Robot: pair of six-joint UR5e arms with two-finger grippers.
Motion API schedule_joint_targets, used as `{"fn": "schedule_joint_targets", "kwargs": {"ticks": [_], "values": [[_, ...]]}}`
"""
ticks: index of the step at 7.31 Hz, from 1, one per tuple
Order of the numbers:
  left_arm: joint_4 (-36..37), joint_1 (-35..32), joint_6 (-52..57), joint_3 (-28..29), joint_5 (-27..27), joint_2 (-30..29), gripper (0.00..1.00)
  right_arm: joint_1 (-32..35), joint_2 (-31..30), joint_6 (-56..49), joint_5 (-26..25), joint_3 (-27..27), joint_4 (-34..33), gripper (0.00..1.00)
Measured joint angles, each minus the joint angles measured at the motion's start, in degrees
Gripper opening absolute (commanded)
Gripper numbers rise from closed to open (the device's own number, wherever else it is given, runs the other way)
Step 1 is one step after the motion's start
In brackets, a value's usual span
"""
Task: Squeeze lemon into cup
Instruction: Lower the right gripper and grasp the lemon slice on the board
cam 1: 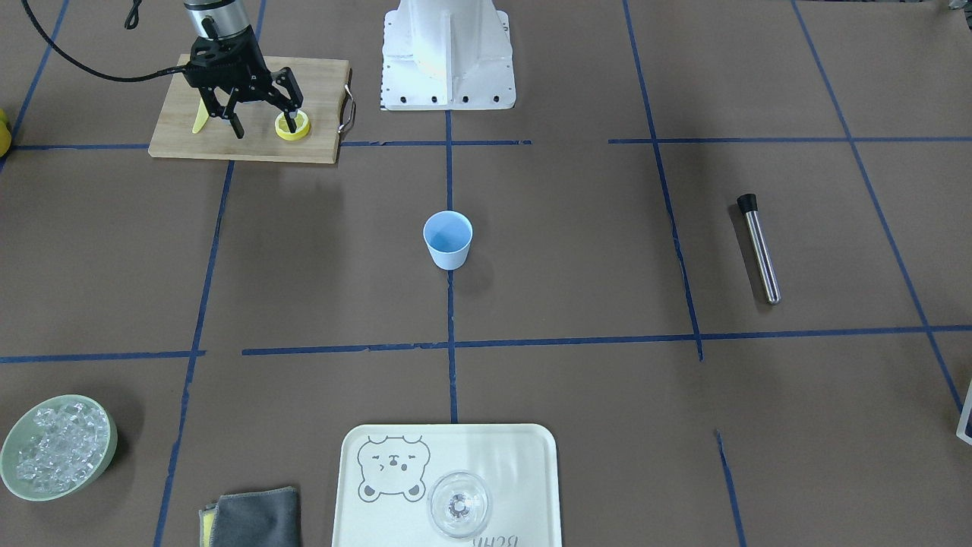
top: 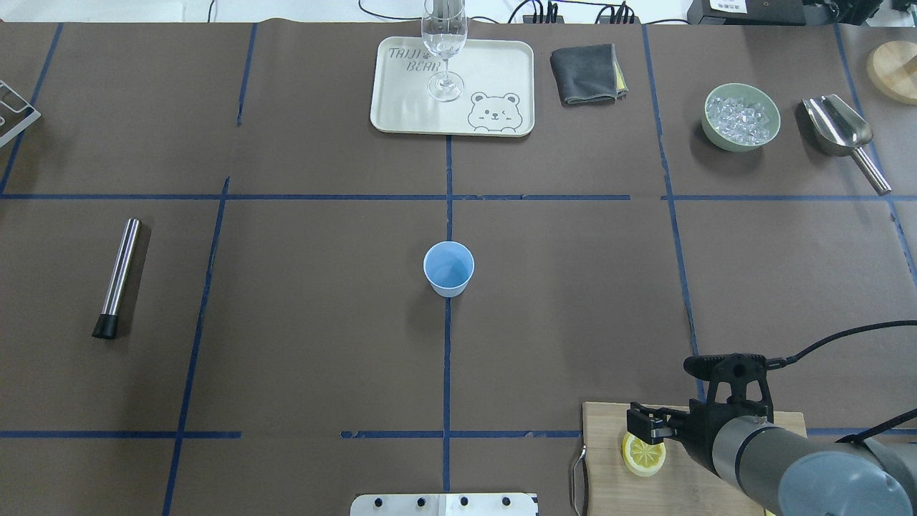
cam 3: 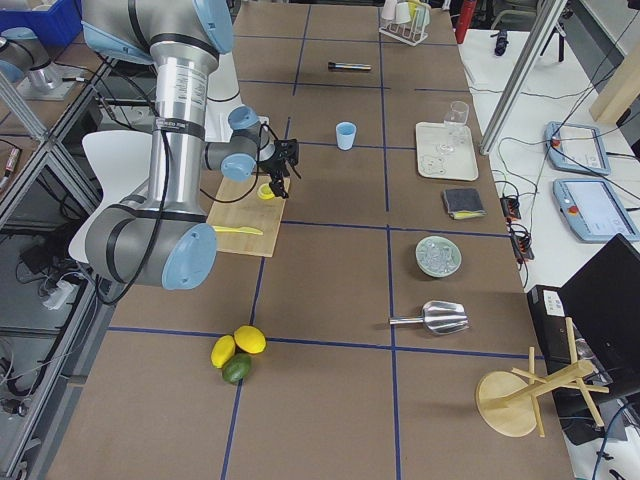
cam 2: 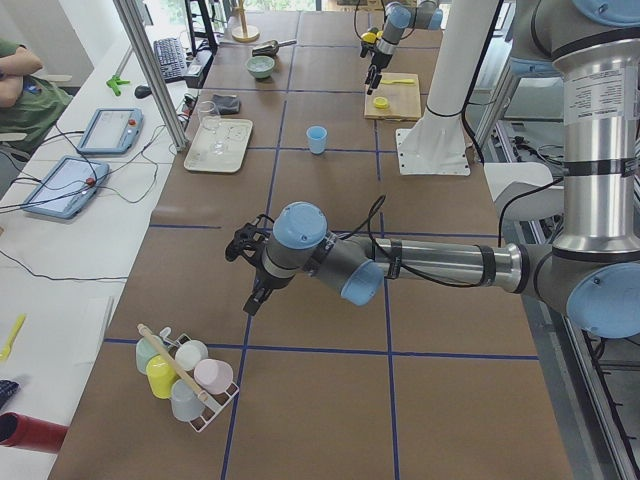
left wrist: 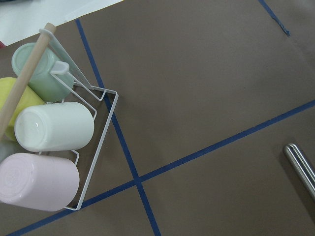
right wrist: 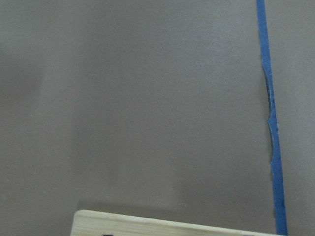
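R gripper [cam 1: 264, 125] spread wide over cutting board [cam 1: 319, 83]; lemon [cam 1: 301, 131] off-centre under handle-side fingertip [cam 1: 288, 110], by board's handle edge.

Open table [cam 1: 342, 228] all the way from cutting board [cam 1: 323, 106] to cup [cam 1: 448, 240].

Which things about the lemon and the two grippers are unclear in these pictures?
Right gripper touching lemon or above it: front-facing view, one of its fingers overlaps it.
Lemon in right wrist view: cut off; only the cutting board edge shows.
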Motion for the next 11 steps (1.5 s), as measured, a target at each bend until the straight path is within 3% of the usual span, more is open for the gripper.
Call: {"fn": "schedule_joint_targets", "kwargs": {"ticks": [4, 11], "values": [[-0.1, 0.0, 0.0, -0.6, 0.0, 0.0, 1.0, -4.7, 4.5, 4.6, -4.2, -3.1, -3.4, 0.92], [0.0, 0.0, 0.0, -0.7, 0.0, 0.0, 1.0, -5.6, 4.2, 4.5, -4.1, -4.2, -3.6, 0.89]]}}
